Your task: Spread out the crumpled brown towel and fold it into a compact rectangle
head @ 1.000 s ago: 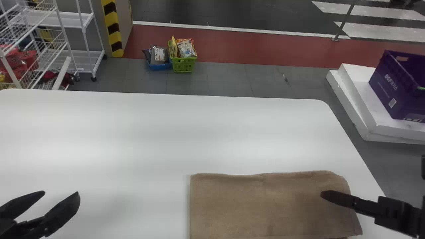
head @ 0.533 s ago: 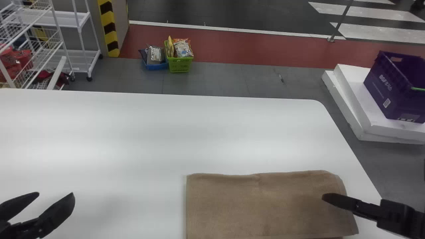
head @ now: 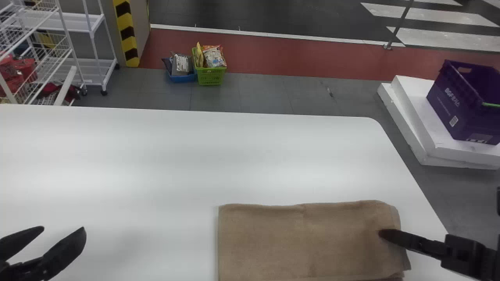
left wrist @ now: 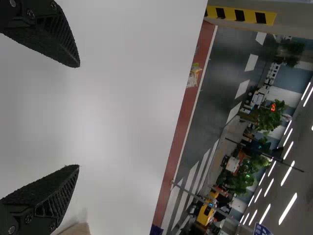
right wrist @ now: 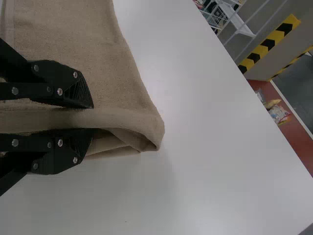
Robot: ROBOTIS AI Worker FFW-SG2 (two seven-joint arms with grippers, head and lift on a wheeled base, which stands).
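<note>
Towel (head: 304, 242), right edge pinched in my nearly closed right claw (head: 384, 233); my left claw (head: 63, 228), spread wide and empty, hangs above the table (head: 187, 156).

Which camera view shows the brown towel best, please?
The head view, because it shows most of the brown towel, nearly rectangular on the table. The right wrist view shows a folded edge between the right tool's fingers; the left wrist view, a small corner.
</note>
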